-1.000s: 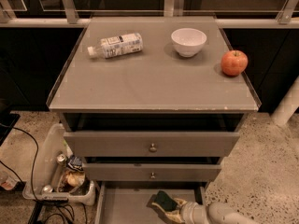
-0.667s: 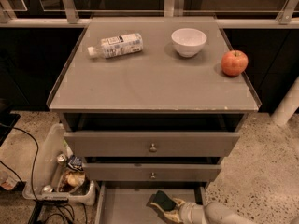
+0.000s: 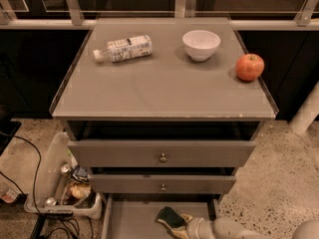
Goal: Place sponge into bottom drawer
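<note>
The sponge (image 3: pixel 170 216), dark green on top with pale yellow foam below, is inside the open bottom drawer (image 3: pixel 130 221) at the frame's lower edge. My gripper (image 3: pixel 180 224) reaches in from the lower right on a pale arm and is at the sponge's right end, touching it. The drawer is a grey tray pulled out below two closed drawers with round knobs (image 3: pixel 163 158).
On the cabinet top (image 3: pixel 164 88) lie a plastic bottle (image 3: pixel 123 48), a white bowl (image 3: pixel 201 44) and a red apple (image 3: pixel 249 66). A bin of cans and clutter (image 3: pixel 65 189) with cables sits on the floor at the left.
The arm and sponge have barely shifted, a little to the left within the bottom drawer. Nothing on the cabinet top has moved.
</note>
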`<state>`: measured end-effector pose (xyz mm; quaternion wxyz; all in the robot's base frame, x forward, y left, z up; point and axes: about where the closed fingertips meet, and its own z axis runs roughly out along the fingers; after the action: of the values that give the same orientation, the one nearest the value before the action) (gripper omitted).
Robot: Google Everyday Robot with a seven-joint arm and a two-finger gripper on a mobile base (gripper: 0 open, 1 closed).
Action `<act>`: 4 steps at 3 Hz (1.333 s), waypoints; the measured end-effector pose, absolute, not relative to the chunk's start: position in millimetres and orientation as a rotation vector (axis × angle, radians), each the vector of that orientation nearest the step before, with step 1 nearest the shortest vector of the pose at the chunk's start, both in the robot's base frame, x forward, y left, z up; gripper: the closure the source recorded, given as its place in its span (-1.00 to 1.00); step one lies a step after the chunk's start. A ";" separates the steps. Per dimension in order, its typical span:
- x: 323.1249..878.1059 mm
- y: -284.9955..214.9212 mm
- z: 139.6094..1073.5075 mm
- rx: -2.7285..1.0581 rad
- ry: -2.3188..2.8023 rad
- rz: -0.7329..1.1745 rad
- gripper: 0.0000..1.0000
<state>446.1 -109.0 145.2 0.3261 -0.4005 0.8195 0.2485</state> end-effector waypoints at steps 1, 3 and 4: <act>442.8 -105.6 129.3 -1.066 2.183 0.641 1.00; 442.7 -105.2 128.9 -1.068 2.183 0.641 0.18; 442.7 -105.1 128.8 -1.068 2.183 0.641 -0.28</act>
<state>442.7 -105.1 128.8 0.3089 -0.4041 0.8261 0.2425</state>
